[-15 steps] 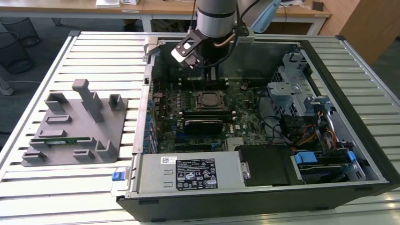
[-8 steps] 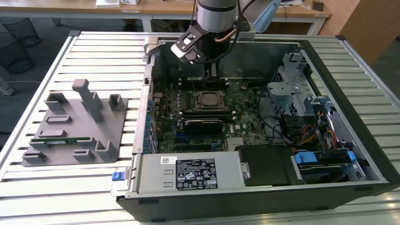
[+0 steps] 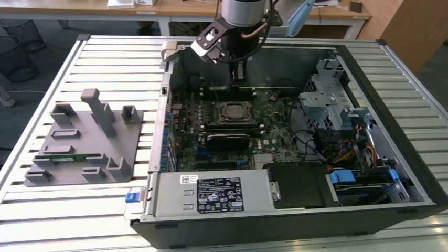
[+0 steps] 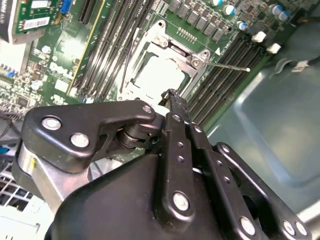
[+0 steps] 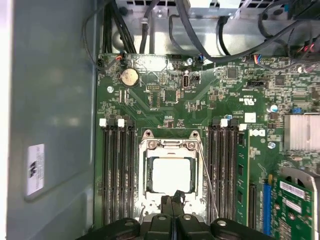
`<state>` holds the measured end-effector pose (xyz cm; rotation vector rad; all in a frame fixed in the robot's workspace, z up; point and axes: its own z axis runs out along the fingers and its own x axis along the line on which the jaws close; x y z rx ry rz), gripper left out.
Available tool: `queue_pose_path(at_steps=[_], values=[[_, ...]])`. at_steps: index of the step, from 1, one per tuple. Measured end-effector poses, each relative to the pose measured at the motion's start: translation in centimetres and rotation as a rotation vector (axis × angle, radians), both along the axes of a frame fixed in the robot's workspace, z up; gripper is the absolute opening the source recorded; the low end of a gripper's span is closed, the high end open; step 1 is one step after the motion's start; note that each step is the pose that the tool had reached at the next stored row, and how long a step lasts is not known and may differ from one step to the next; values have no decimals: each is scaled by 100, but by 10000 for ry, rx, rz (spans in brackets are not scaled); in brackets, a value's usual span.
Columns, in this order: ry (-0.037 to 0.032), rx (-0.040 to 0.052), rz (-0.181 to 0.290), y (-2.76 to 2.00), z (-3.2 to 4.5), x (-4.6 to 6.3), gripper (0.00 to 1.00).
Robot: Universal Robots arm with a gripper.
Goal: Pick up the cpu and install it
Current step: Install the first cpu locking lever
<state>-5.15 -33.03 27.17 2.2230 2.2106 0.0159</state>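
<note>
The slatted work table carries two items: an open computer case, lying on its side across the middle and the exterior view's right, and a grey plastic fixture near the table's edge on the exterior view's left. A thin green memory stick rests in the fixture. I see no chip left on it.

Inside the case, the green motherboard covers the floor. Memory slots flank the socket on both sides. The socket's metal frame lies flat around the chip, with the thin retention lever released alongside it.

The cpu lies flat in the socket, its pale top square with the frame in both wrist views.

My pincer hangs over the edge of the socket frame, just beside the chip. The fingertips are pressed together with nothing between them, so I am clenched and empty.

Status as judged from this arrangement:
1. Pick-up: complete. The chip is off the fixture.
2. Placement: complete as far as visible. The chip appears seated.
3. Securing: not done. The frame is down over the chip, but the lever is not yet latched.
</note>
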Motion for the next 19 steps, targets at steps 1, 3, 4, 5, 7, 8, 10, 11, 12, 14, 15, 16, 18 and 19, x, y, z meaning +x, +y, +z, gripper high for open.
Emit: queue_pose_path(at_steps=[1, 3, 4, 5, 7, 8, 10, 11, 12, 14, 15, 16, 18, 19], values=[[0, 9, 0, 0, 31, 0, 11], [0, 24, 0, 0, 78, 0, 11], [0, 28, -1, 0, 96, 0, 11], [0, 29, 0, 0, 113, 0, 11], [-1, 33, 1, 0, 129, -8, 11], [-3, 35, 29, -1, 128, -15, 11], [-1, 34, 347, -1, 128, -15, 11], [0, 33, 531, -1, 129, -16, 11], [0, 32, 711, -1, 129, -16, 11], [2, 31, 1086, -1, 128, -16, 11], [2, 32, 1267, -1, 127, -16, 11], [1, 32, 1447, -1, 124, -16, 11], [2, 33, 1806, -1, 120, -16, 11], [3, 32, 1986, -1, 118, -16, 11]])
